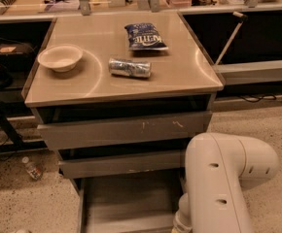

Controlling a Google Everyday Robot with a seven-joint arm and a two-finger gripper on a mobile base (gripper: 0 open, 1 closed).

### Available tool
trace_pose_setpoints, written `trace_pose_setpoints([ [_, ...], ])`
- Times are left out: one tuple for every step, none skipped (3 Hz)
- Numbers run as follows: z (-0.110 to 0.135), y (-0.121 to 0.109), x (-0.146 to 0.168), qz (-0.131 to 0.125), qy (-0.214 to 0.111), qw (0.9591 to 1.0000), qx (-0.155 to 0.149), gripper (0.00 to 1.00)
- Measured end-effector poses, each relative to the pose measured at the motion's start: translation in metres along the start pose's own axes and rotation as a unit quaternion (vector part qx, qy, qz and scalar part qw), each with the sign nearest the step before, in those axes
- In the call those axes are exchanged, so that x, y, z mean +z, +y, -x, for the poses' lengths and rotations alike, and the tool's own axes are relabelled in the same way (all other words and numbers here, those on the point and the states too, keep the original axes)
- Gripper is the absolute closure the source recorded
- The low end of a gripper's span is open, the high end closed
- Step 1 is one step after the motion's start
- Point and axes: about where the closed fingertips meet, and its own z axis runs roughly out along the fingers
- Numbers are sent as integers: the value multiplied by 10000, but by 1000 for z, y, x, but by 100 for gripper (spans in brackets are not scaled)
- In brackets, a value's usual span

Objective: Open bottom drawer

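Note:
The bottom drawer (129, 198) is the lowest and narrowest of three grey drawers. It stands pulled out toward me, and its shallow grey tray shows from above. My white arm (223, 178) reaches down at the drawer's right front corner. Its wrist (181, 221) ends at the bottom edge of the view. The gripper lies below that edge, out of view by the drawer's front right.
The wide top drawer front (126, 130) has white scratches, and the mid drawer front (121, 163) sits under it. On the cabinet top lie a white bowl (60, 57), a crushed can (130, 67) and a chip bag (145, 36). A small bottle (32, 168) lies on the floor at left.

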Motion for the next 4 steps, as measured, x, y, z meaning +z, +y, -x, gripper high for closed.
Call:
trace_pose_setpoints([
  [-3, 3, 0, -22, 13, 10000, 87, 100],
  [-9, 7, 1, -33, 26, 9998, 216, 100],
  [-15, 11, 2, -35, 43, 9994, 356, 100],
  [-24, 14, 3, -49, 59, 9985, 541, 100],
])
